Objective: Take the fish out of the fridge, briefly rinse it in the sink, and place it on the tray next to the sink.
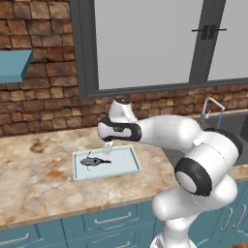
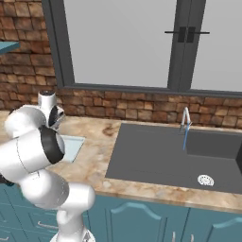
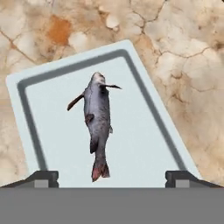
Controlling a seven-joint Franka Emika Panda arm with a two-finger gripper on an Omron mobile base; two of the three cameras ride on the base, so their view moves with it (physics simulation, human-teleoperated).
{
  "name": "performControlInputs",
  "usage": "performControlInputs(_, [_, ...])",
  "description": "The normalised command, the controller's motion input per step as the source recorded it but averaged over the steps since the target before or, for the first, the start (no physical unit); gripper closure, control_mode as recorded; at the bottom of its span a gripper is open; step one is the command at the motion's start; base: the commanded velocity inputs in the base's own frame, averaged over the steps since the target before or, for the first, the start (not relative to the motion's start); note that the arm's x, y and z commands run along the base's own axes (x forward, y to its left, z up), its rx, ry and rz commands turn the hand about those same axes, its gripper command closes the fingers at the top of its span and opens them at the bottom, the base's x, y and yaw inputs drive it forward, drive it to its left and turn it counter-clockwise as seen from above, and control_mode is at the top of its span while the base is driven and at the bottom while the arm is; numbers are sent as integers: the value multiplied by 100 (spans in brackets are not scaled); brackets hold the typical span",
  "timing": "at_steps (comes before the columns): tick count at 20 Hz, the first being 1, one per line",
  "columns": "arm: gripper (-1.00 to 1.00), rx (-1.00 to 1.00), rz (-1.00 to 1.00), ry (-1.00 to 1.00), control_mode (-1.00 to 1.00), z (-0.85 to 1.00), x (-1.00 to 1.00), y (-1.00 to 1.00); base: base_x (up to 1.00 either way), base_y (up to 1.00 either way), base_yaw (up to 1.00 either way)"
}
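Kitchen: marble counter (image 1: pixel 38 179), sink (image 2: pixel 156 156) with faucet (image 2: pixel 185 120), teal cabinets (image 1: pixel 106 220), brick wall (image 1: pixel 43 92).

The white arm bends far out to its left, and the tool (image 3: pixel 112 177) points down, its two fingers wide apart.

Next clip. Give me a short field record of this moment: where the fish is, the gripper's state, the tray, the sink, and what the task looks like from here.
fish: lying flat inside the tray, free of the fingers
gripper: open, above the fish's tail end, holding nothing
tray: on the marble counter, left of the sink
sink: dark basin, faucet at its back edge
task: fish is placed on the tray
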Motion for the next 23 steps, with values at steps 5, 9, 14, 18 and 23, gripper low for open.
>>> performControlInputs(5, [-100,-1,0,-38,-100,100,-100,-8,0,0,0])
performControlInputs(9, [-100,-1,0,-49,-100,100,-100,0,0,0,0])
performControlInputs(14, [-100,-1,0,-57,-100,100,-100,0,0,0,0])
performControlInputs(18, [-100,-5,2,-62,-100,100,-100,0,0,0,0])
performControlInputs(23, [-100,-4,2,-69,-100,100,-100,-2,0,0,0])
